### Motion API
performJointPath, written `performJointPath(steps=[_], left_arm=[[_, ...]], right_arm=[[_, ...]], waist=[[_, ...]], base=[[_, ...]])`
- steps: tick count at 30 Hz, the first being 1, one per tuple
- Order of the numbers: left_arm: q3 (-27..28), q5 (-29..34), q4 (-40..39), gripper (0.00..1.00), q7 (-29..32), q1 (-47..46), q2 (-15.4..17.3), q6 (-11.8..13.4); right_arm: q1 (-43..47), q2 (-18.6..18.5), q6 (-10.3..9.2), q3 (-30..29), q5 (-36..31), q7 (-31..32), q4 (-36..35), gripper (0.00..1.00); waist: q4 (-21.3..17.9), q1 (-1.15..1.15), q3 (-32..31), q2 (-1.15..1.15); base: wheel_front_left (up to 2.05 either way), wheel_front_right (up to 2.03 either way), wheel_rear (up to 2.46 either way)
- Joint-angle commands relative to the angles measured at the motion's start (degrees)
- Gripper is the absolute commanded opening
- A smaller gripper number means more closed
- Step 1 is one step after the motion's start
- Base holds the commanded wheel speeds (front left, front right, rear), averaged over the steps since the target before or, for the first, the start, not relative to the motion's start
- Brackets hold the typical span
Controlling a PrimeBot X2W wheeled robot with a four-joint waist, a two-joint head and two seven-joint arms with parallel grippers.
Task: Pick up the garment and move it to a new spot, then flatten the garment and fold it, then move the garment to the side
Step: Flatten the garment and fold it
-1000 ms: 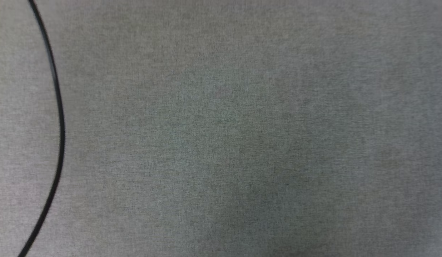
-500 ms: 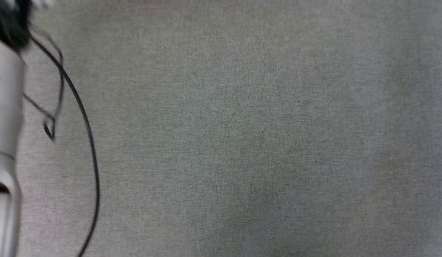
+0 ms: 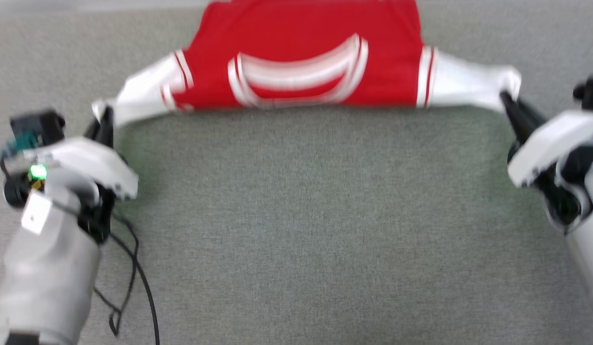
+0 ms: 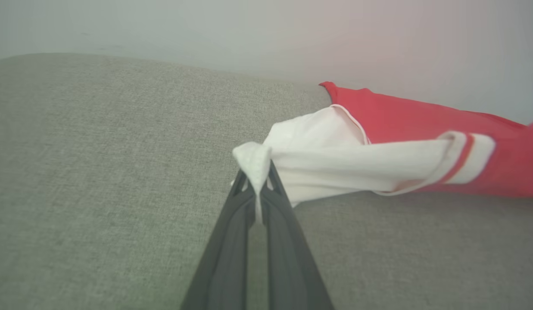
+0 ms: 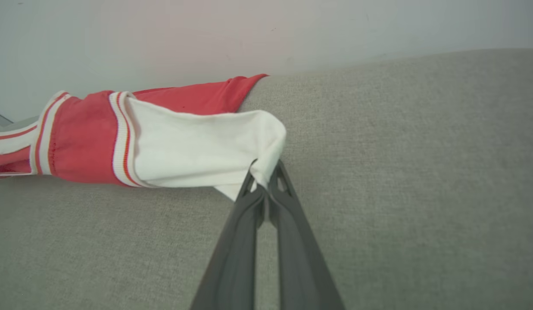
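Garment (image 3: 306, 33) stretched wide (over grey fabric (image 3: 296, 215)): left claw (image 3: 103, 115) clenches one sleeve (image 3: 143, 91), right claw (image 3: 504, 97) the other.

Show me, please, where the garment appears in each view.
Head view: the garment top centre, sleeves held by the left tool and right tool.
Left wrist view: right of centre, white sleeve tip pinched in the left tool.
Right wrist view: left of centre, sleeve tip pinched in the right tool.
Shared landmark: the grey fabric surface.

Indoor spot of unclear kind, grey woven fabric surface (image 3: 296, 215), bare pale wall (image 4: 206, 30) behind, loose black cable (image 3: 143, 282)
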Motion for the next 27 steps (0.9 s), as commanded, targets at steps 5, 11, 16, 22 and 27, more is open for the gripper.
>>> performJointPath(steps=[5, 11, 16, 22, 27], left_arm=[[2.55, -0.12, -7.87, 0.00, -0.83, 12.42, 1.98, 2.01], [4.18, -0.62, -16.97, 0.00, -0.88, 23.81, 2.91, 5.19], [5.04, -1.76, -26.41, 0.00, 0.41, 35.06, 3.42, 9.30], [6.25, -4.13, -36.47, 0.00, 2.46, 47.53, 4.09, 12.73], [6.92, -5.43, -41.16, 0.00, 3.57, 55.11, 4.70, 14.76]], right_arm=[[11.28, -1.55, -0.10, -1.89, 1.86, 0.31, -2.69, 0.00], [20.36, -0.65, -0.10, -4.06, 1.96, 1.15, -5.00, 0.00], [28.23, 1.28, -0.10, -6.91, 1.53, 2.19, -7.07, 0.00], [37.03, 3.80, -0.10, -11.38, 0.49, 3.88, -9.43, 0.00], [43.63, 5.50, -0.11, -15.59, -1.05, 4.86, -11.15, 0.00]], waist=[[-0.10, 0.01, -7.46, 0.00], [-0.15, 0.01, -11.32, 0.00], [-0.19, 0.01, -14.24, 0.00], [0.09, 0.01, -17.30, 0.00], [0.79, 0.01, -19.57, 0.00]], base=[[0.00, 0.00, 0.00], [0.00, 0.00, 0.00], [0.00, 0.00, 0.00], [0.00, 0.00, 0.00], [0.00, 0.00, 0.00]])
